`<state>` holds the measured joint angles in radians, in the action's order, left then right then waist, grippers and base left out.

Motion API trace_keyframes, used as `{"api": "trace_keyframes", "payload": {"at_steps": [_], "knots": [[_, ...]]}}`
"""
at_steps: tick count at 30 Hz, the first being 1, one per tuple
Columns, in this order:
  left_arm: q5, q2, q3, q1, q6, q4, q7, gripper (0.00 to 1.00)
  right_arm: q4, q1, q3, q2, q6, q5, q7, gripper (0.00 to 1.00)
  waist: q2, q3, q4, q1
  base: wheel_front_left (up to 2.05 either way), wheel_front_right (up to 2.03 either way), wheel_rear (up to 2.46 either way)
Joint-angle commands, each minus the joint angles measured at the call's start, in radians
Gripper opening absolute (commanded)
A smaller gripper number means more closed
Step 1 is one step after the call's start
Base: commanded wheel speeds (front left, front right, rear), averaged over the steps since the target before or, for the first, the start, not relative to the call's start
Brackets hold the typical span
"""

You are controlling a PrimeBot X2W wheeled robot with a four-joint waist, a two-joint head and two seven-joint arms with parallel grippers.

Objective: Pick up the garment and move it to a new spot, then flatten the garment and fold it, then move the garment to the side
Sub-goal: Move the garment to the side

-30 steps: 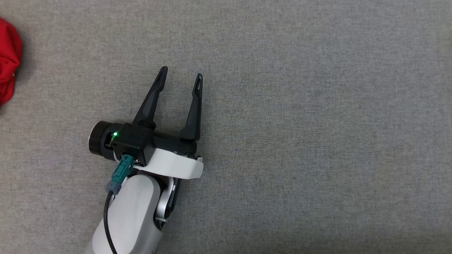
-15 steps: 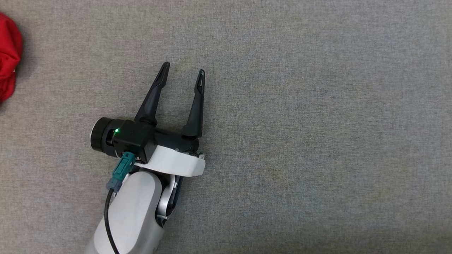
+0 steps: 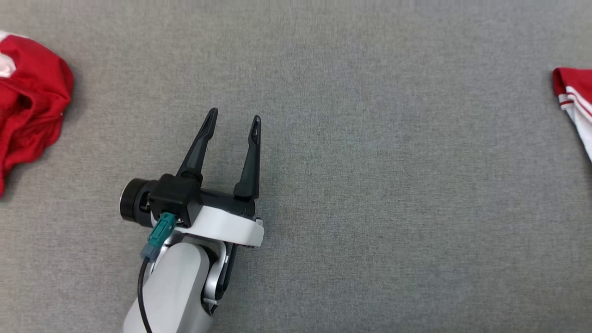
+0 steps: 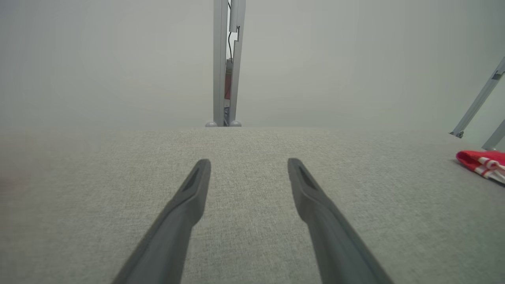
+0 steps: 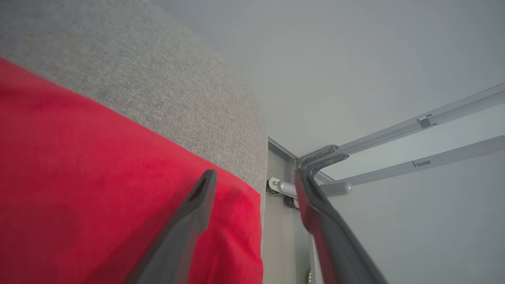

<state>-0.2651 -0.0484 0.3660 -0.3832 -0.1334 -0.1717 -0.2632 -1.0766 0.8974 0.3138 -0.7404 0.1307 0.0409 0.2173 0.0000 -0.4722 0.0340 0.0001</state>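
Grey woven cloth covers the table (image 3: 370,185), which spans the head view from edge to edge. At 9 to 10 o'clock, cut off by the frame, lies a crumpled red garment (image 3: 32,101), its longer side running roughly 12 to 6. At 3 o'clock, also cut off, lies a red-and-white garment (image 3: 573,92) with straight edges, apparently folded and set aside.

The left gripper (image 3: 234,116) sits low and left of centre, fingers spread and empty, pointing toward 12 to 1 o'clock, well apart from both garments. In its wrist view the right gripper (image 5: 255,171) hangs with fingers spread above red cloth (image 5: 79,177) at a table corner beside metal frame rails (image 5: 394,134). Nothing is pinched between its fingers, and whether they touch the cloth cannot be told. This cloth is probably the folded piece.

If the crumpled heap is the next garment to be picked up, it lies toward 10 o'clock from the left gripper. The left arm is the nearer one, and its fingers would have to swing counter-clockwise to face the heap.
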Motion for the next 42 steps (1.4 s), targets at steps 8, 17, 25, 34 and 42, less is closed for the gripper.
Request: {"api": "trace_keyframes", "payload": {"at_steps": [8, 17, 25, 34, 42], "knots": [[0.001, -0.004, -0.029, 0.067, 0.007, -0.01, 0.0, 1.0, 0.114, -0.048, -0.033, 0.056, 0.0, -0.034, -0.052, 1.0, 0.0, 0.136, 0.004, -0.0001, 0.0, 0.0, 0.0], [0.018, -0.004, -0.087, 0.139, 0.016, -0.009, 0.0, 1.0, 0.307, -0.163, -0.107, 0.16, 0.0, 0.036, -0.038, 1.0, 0.0, 0.253, -0.001, -0.0001, 0.0, 0.0, 0.0], [0.031, -0.004, -0.132, 0.196, 0.027, -0.004, 0.0, 1.0, 0.556, -0.362, -0.194, 0.305, 0.0, 0.126, 0.04, 1.0, 0.0, 0.335, 0.001, -0.0001, 0.0, 0.0, 0.0], [0.027, -0.005, -0.175, 0.28, 0.024, 0.007, 0.0, 1.0, 0.83, -0.651, -0.298, 0.526, 0.0, 0.147, 0.049, 1.0, 0.0, 0.43, 0.012, -0.0001, 0.0, 0.0, 0.0], [0.032, -0.004, -0.193, 0.36, 0.029, 0.009, 0.0, 1.0, 0.878, -0.805, -0.311, 0.625, 0.0, 0.132, 0.048, 1.0, 0.0, 0.468, 0.022, -0.0001, 0.0, 0.0, 0.0]]}}
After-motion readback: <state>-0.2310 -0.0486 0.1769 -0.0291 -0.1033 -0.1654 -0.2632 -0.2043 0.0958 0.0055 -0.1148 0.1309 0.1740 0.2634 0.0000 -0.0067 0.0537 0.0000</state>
